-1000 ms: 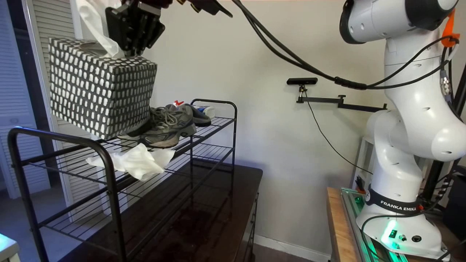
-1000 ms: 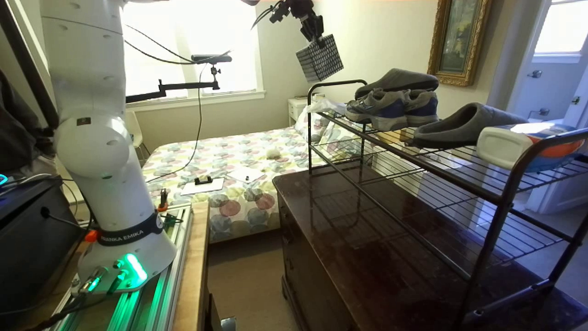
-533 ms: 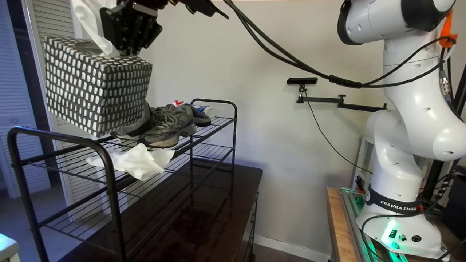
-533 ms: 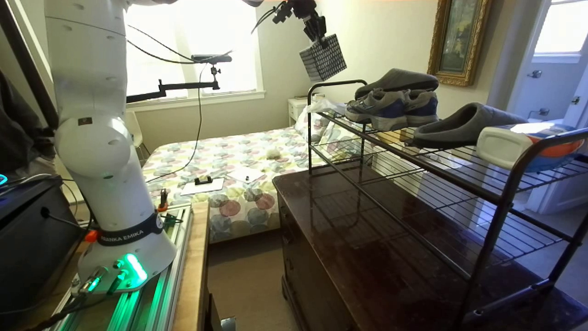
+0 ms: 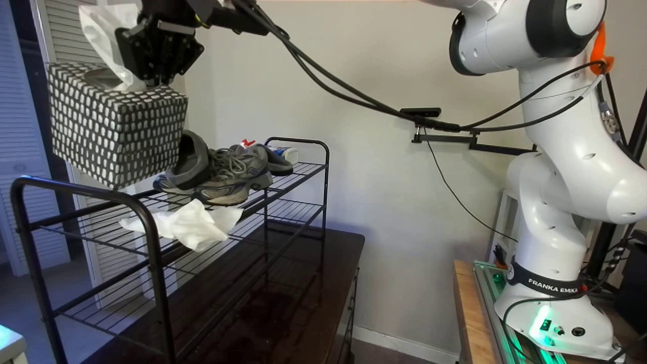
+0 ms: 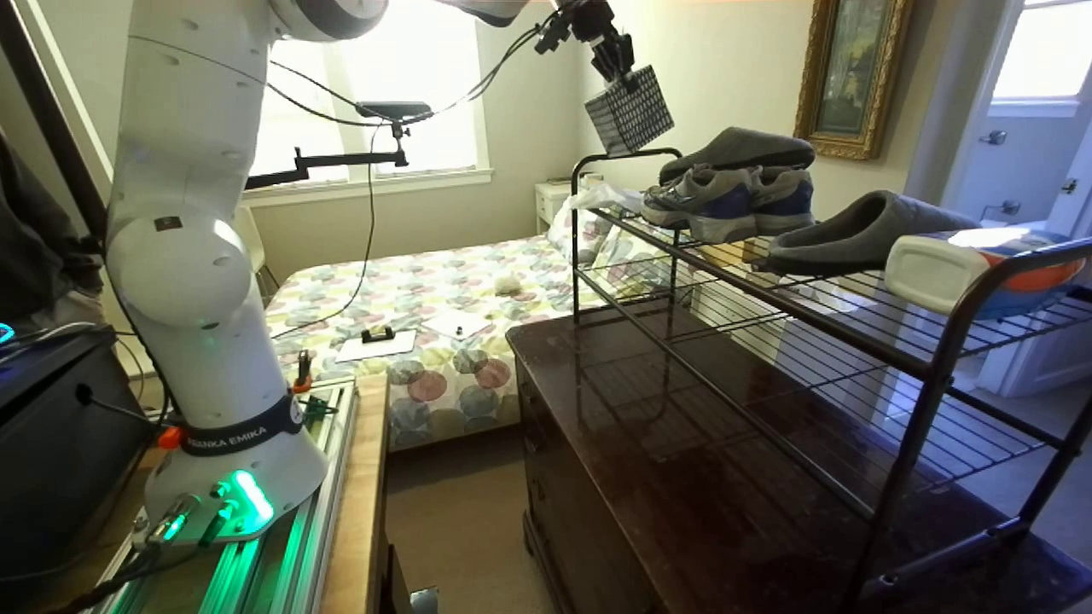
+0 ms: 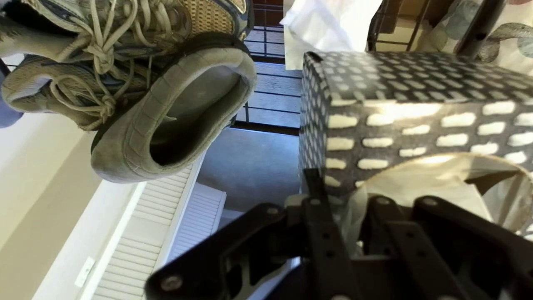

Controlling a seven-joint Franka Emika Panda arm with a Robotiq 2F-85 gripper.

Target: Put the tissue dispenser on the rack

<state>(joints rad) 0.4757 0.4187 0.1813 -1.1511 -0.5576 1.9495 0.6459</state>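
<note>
Currently pinching a tilted tissue box (image 5: 116,129) in the gripper (image 7: 349,192), near one end of the rack (image 5: 157,268), higher than its top shelf (image 6: 853,298), with shoes (image 5: 235,174) and white cloth (image 5: 194,225) on it.

Daylight glares through the window (image 6: 414,64), burning it to white

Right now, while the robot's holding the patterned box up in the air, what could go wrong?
The gripper seems to pinch the box by one top edge, and it hangs tilted, so it might slip or swing.
Its lowest corner looks close to the rail and could bump it.
Shoes and a white sheet lie on the rack, so the box might land on them and sit crooked.
</note>
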